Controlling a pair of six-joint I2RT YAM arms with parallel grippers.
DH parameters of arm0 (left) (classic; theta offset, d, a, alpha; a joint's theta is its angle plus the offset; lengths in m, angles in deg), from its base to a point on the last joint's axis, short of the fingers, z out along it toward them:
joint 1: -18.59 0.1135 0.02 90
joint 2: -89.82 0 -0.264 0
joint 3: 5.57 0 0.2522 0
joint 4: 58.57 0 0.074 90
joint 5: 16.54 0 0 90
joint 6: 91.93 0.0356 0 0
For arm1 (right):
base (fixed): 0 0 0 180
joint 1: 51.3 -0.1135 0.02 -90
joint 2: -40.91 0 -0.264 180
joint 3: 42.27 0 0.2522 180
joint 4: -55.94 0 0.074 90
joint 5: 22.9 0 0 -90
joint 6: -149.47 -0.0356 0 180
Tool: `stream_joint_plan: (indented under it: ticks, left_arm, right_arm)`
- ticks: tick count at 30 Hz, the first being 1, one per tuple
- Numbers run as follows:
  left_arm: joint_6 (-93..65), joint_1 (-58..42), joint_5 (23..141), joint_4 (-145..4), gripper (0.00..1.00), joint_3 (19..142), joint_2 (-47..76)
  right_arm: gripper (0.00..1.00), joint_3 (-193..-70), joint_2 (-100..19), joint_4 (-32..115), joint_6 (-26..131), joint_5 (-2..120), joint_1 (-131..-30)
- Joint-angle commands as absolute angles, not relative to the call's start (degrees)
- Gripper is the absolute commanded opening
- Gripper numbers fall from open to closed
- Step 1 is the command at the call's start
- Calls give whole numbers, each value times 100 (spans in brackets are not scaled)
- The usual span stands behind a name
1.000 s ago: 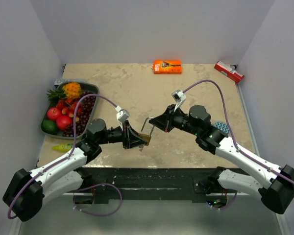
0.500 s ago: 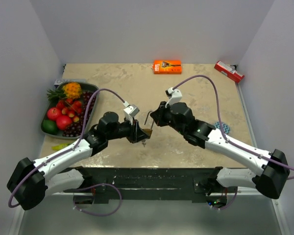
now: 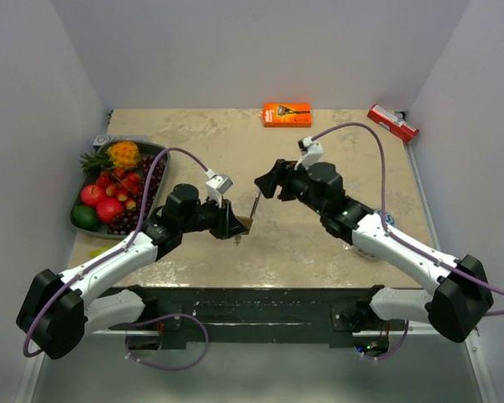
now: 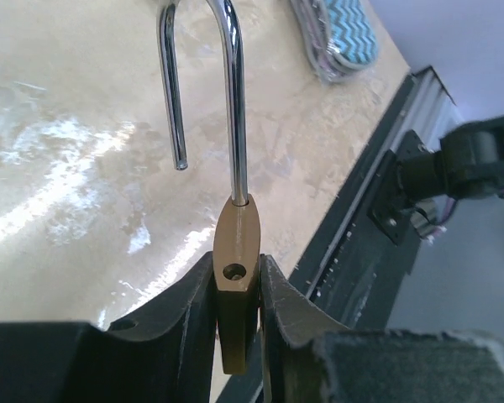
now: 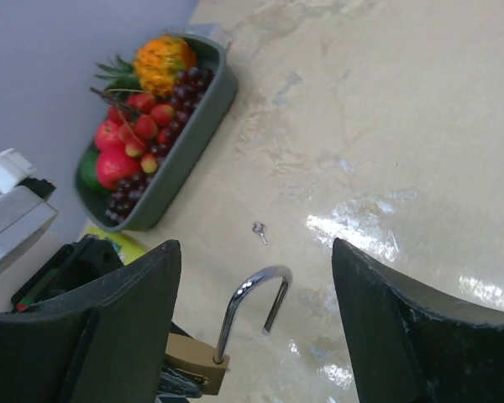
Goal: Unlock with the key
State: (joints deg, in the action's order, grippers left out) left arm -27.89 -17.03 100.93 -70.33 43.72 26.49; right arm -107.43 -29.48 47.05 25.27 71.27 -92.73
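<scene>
Beige marbled table (image 3: 319, 243), pale walls on three sides; fruit tray (image 5: 193, 143) at left, orange box (image 3: 286, 114) at the back. Near the front middle, brass padlock (image 4: 238, 277) pinched by its body in the left pincer (image 3: 233, 225), shackle open. Right pincer (image 3: 266, 182) spread wide, apart from the lock. Small key (image 5: 259, 231) lying on the table. Seen from the left wrist and from above: zigzag-striped pad (image 4: 336, 38).

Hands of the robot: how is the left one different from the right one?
The left hand is shut, squeezing the brass padlock; the right hand is open and holds nothing. The left hand touches the padlock; the right hand hangs apart from it. Both are black and point at the padlock.
</scene>
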Motion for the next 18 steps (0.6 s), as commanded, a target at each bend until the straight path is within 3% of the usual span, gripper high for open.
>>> stream_joint_plan:
  ticks: [1,5,10,18]
  left_arm:
    - [-2540,-1508,11686,-6697,0,4686,2777]
    - [-2514,-1349,12705,-6548,0,4686,2890]
    - [-2505,-1270,13164,-6442,0,4739,3067]
    - [-2724,-1156,13218,-6048,0,4625,3049]
  right_arm:
    - [76,-10385,-2624,6394,2791,4587,-8621]
    - [78,-9937,-2632,7381,2423,3083,-7927]
    - [78,-9691,-2711,8128,2282,1748,-7785]
    - [77,-9198,-2711,9218,1544,1077,-7785]
